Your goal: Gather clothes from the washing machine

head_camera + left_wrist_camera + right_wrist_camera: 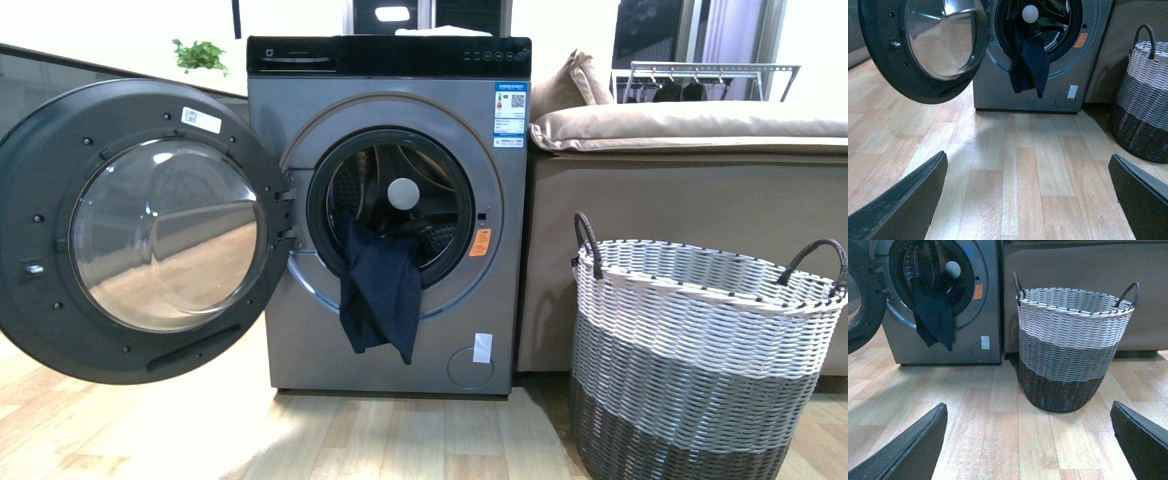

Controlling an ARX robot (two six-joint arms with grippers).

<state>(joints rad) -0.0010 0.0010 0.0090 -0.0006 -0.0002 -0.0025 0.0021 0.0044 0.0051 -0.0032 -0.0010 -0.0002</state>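
Note:
The grey washing machine [300, 330] stands with its round door [140, 235] swung wide open to the left. A limp navy-blue piece of clothes [380, 295] hangs out over the lower rim of the porthole and down the front panel; it also shows as the clothes [1029, 65] and the clothes [935, 317] in the wrist views. Neither arm shows in the front view. My left gripper [1028, 200] is open above bare floor, well short of the machine. My right gripper [1029, 440] is open too, low over the floor in front of the basket, holding nothing.
A grey-white woven basket [700, 360] with dark handles stands to the right of the machine, also seen as the basket [1073, 345]. Behind it is a beige sofa [690, 190] with cushions. The open door juts into the floor space on the left. Wooden floor [1018, 165] lies before me.

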